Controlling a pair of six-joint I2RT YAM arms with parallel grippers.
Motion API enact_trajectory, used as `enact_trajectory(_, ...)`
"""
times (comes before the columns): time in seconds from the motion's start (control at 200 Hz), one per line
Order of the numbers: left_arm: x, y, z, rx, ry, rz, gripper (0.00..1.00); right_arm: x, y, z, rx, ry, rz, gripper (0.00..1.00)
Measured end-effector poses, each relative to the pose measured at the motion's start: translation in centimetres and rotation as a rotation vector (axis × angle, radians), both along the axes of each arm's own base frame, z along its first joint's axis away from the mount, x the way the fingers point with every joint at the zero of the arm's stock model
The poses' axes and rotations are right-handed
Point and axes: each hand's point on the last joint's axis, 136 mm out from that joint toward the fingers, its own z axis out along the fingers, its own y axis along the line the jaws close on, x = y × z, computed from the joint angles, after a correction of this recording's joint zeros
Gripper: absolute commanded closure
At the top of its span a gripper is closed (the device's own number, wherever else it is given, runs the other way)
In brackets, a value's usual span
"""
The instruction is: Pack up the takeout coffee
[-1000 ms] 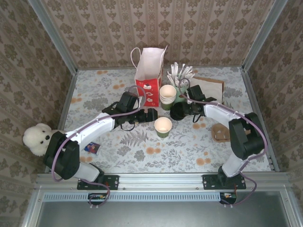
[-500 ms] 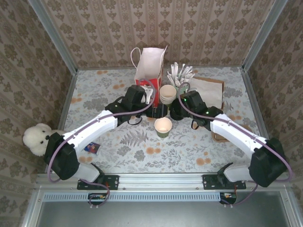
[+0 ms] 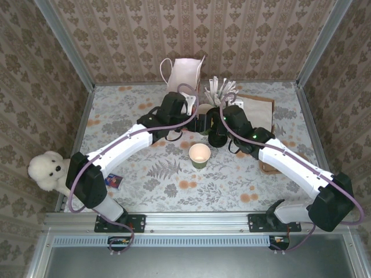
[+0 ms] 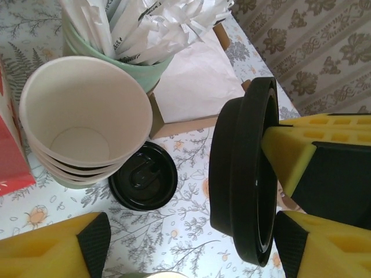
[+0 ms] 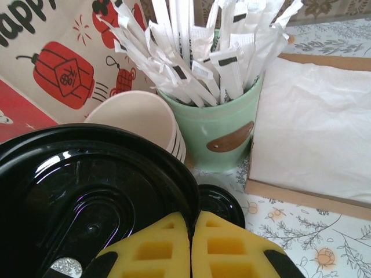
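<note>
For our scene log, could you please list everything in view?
takeout coffee: one, green, table centre
gift bag: one, white and red, table back
cup stack: one, cream, beside gift bag
stick cup: one, green, holds wrapped sticks
napkins: one pile, white, on brown tray
held lid: one, black, in right gripper
table lid: one, black, flat by cup stack
plush toy: one, white, left table edge
packet: one, dark, table's front left
left gripper: yellow, open
right gripper: yellow, shut on held lid

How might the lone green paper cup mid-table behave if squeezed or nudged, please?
The takeout coffee cup looks empty, its pale inside showing, so it is probably very light and would slide or tip at a nudge. Its paper wall, with no lid on, would likely dent under a firm pinch.
</note>
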Motion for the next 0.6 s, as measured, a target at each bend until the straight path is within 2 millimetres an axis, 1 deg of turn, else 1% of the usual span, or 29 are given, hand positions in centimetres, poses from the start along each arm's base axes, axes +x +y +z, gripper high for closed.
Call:
enact_trajectory(0.105,-0.1,-0.2,0.5,0.0,0.002,-0.004,0.38,0.0,0.2,0.0,0.011,0.002,-0.005,0.91)
enact_trajectory(0.22,-0.1,-0.8,1.1,-0.007,-0.008,-0.014,0.43,0.2,0.8,-0.1,0.009,0.006,0.003,0.91)
enact_trajectory(0.27,-0.2,-0.9,1.1,-0.006,-0.005,-0.016,0.48,0.2,1.2,-0.2,0.007,0.008,0.009,0.91)
enact_trajectory(0.41,-0.2,-1.3,0.0,0.025,0.015,-0.015,0.57,0.2,1.9,-0.2,0.011,0.009,0.019,0.91)
enact_trajectory(0.55,-0.1,-1.2,-1.0,0.062,0.023,0.002,0.68,0.2,2.2,0.5,0.03,-0.001,0.019,0.91)
enact_trajectory(0.6,0.0,-1.1,-1.1,0.07,0.023,0.009,0.77,0.3,2.3,0.7,0.035,-0.004,0.02,0.91)
